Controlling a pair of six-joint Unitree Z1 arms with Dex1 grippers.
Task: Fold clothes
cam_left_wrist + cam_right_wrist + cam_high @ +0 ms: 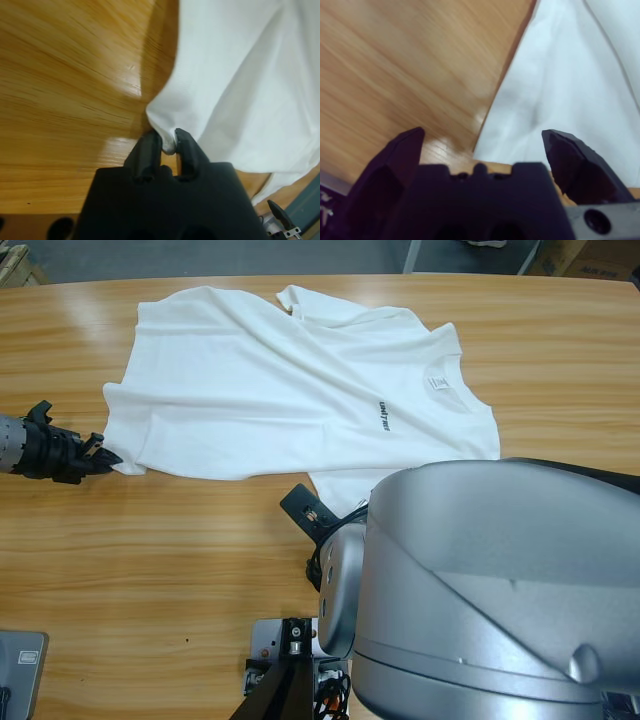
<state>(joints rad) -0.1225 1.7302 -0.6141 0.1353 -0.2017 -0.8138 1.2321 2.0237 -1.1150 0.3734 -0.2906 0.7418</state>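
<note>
T-shirt: the white T-shirt (290, 380) lies spread on the wooden table (150, 560), front up, neck toward the right of the high view, hem toward the left, with loose wrinkles across the body.
Lettering: small dark chest lettering (384, 416) sits near the round neck; a neck label (438, 383) shows inside the collar.
Left gripper: the left gripper (100, 454) comes in low from the left edge; its 2 black jaws are pinched together on a corner of the T-shirt's hem, the cloth bunched between the tips.
Right gripper: the right gripper (482, 145) hovers over the shirt's edge, its 2 jaws spread wide with nothing between them; its large silver elbow (500, 590) fills the lower right of the high view.
</note>
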